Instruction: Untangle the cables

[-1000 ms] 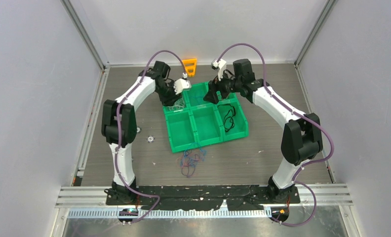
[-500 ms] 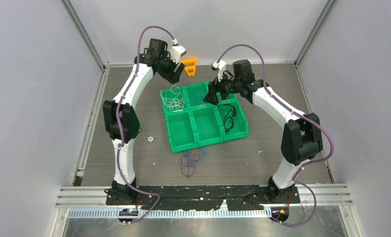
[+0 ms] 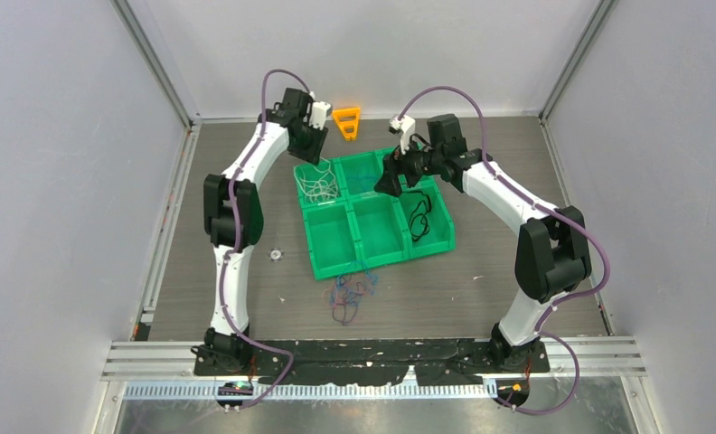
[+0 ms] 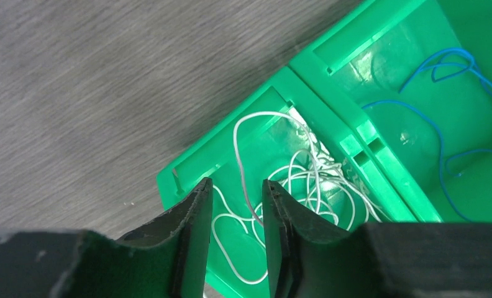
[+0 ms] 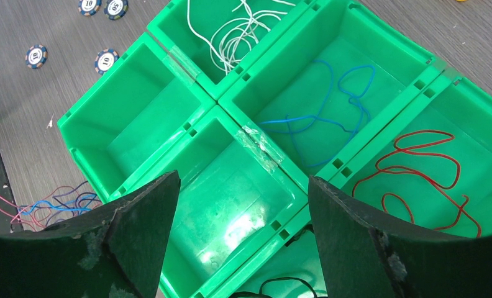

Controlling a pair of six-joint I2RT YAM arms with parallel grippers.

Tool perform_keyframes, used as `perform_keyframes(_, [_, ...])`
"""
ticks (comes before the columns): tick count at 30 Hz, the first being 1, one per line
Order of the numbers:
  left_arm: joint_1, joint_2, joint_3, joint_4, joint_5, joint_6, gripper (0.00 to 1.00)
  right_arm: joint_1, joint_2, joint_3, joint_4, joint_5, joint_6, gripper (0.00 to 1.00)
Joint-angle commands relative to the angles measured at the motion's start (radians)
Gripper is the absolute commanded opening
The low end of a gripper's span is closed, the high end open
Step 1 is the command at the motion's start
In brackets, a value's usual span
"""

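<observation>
One white cable (image 4: 315,162): lies in an end compartment of the green bins (image 4: 187,162); a strand shows through the gap of my left jaws (image 4: 234,186).
Left jaws: narrowly parted, pinching nothing I can see.
Right jaws (image 5: 243,180): spread wide above the bins, with the blue cable (image 5: 296,118) and red cable (image 5: 417,133) below.
Tangle (image 3: 350,294): on the desk (image 3: 517,271), just beside the bins.
Writing: "10" on round discs (image 5: 107,61).

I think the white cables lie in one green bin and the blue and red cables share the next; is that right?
Not quite: the red cable lies in its own bin, beside the one holding the blue cable, as the right wrist view shows. The white cables are as you say.
</observation>
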Motion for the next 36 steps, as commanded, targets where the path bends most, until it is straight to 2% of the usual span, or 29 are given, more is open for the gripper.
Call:
perform_keyframes(1, [0.006,-0.010,0.037,-0.057,0.009,-0.023,0.35,-0.008,-0.026,0.002,0.028,-0.017,0.012,0.81])
perform_keyframes(2, [0.006,-0.010,0.034,-0.069,0.018,-0.023,0.34,-0.009,-0.026,0.002,0.027,-0.017,0.012,0.81])
perform_keyframes(7, [0.003,-0.079,-0.060,-0.058,0.078,-0.012,0.03,-0.013,-0.032,0.005,0.026,-0.016,0.011,0.81])
perform_keyframes(8, [-0.001,-0.113,-0.093,-0.041,0.084,-0.004,0.00,-0.015,-0.035,0.004,0.025,-0.015,0.009,0.81])
perform_keyframes(13, [-0.026,-0.170,-0.208,-0.038,0.047,0.004,0.00,-0.019,-0.038,-0.003,0.022,-0.020,0.009,0.81])
perform_keyframes(17, [-0.035,-0.117,-0.195,-0.067,-0.001,-0.009,0.00,-0.020,-0.044,-0.010,0.019,-0.028,0.002,0.81])
perform_keyframes(20, [-0.044,-0.095,-0.176,-0.059,-0.005,-0.012,0.27,-0.019,-0.049,-0.001,-0.024,-0.040,-0.024,0.81])
perform_keyframes(23, [-0.043,-0.134,-0.153,-0.028,0.001,-0.008,0.43,-0.019,-0.058,0.017,-0.089,-0.050,-0.076,0.81])
perform_keyframes(28, [-0.044,-0.285,-0.130,0.011,0.024,0.012,0.66,-0.020,-0.098,0.035,-0.195,-0.055,-0.131,0.81])
perform_keyframes(31, [-0.043,-0.397,-0.160,0.017,0.022,0.042,0.94,-0.020,-0.138,0.017,-0.240,-0.060,-0.157,0.82])
perform_keyframes(32, [-0.043,-0.456,-0.186,0.018,0.023,0.066,0.99,-0.020,-0.163,0.011,-0.250,-0.059,-0.168,0.81])
perform_keyframes(34, [-0.043,-0.565,-0.281,0.044,0.027,0.106,0.99,-0.019,-0.207,-0.011,-0.289,-0.051,-0.193,0.81])
perform_keyframes(36, [-0.044,-0.688,-0.400,0.040,0.152,0.165,1.00,-0.020,-0.264,-0.042,-0.317,-0.034,-0.224,0.82])
